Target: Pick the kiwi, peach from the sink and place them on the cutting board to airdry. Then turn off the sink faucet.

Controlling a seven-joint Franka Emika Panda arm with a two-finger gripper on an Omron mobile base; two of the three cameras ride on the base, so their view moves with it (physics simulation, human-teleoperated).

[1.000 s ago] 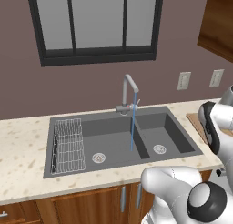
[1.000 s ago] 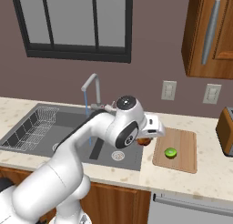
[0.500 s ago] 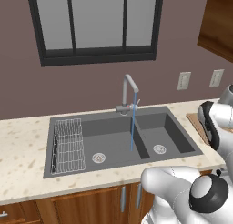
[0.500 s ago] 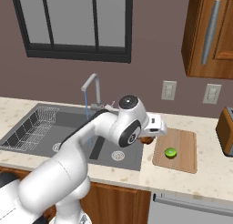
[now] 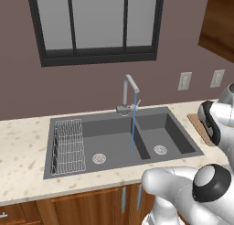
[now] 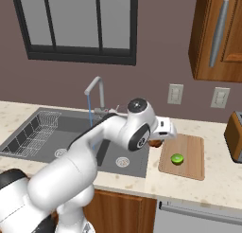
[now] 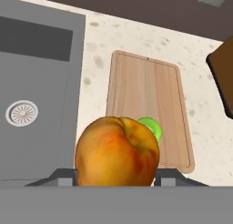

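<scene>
The round orange-red peach (image 7: pixel 117 151) sits clamped between the two dark tips of the claw (image 7: pixel 116 175), which close on its flanks, so the fruit hangs in the air, apparently over the near left edge of the flat light-brown wooden cutting board (image 7: pixel 150 89); from the right base view it shows only as a dark sliver under the white hand (image 6: pixel 154 143), so its exact height above the wood is hard to judge. The small lime-green kiwi (image 6: pixel 177 158) already lies on the board, which suggests the peach is being carried to the bare wood beside it. Being nearly spherical, the peach has no real long axis; its crease faces the hand camera. Water runs from the slim grey metal faucet (image 5: pixel 129 92) into the dark grey double-basin sink (image 5: pixel 68 167), both set in the speckled bench (image 5: pixel 20 148).
</scene>
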